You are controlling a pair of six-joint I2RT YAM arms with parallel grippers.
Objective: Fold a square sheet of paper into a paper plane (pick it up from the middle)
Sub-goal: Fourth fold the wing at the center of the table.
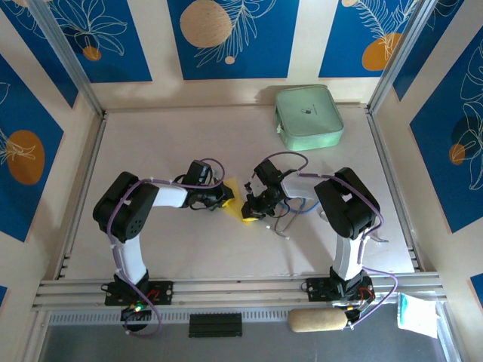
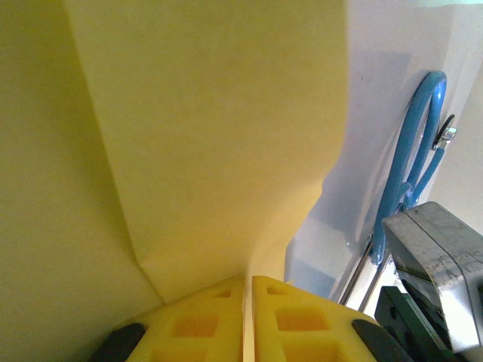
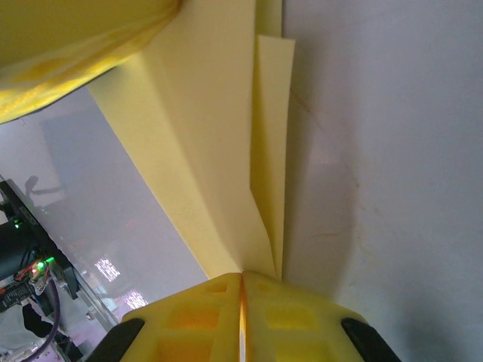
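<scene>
The pale surface (image 1: 189,249) carries a mint-green case (image 1: 309,117) toward 1 o'clock from its middle, well apart from everything else. Both arms bend inward and meet near the centre. Between them sits the yellow paper (image 1: 244,188), already creased into overlapping layers (the right wrist view shows a long narrow flap lying over a wider panel).

The left tool (image 1: 225,198) reaches the paper from 9 o'clock. In its wrist view its yellow fingers (image 2: 204,324) are pressed together on an edge of the paper (image 2: 211,136), which rises and curves away toward 12 o'clock. The right tool (image 1: 250,213) comes in from about 2 o'clock, its fingers (image 3: 287,317) likewise pinched narrow on the folded layers (image 3: 219,151) where the creases converge. A blue stethoscope lies on the surface at 3 o'clock of the paper in the left wrist view.
</scene>
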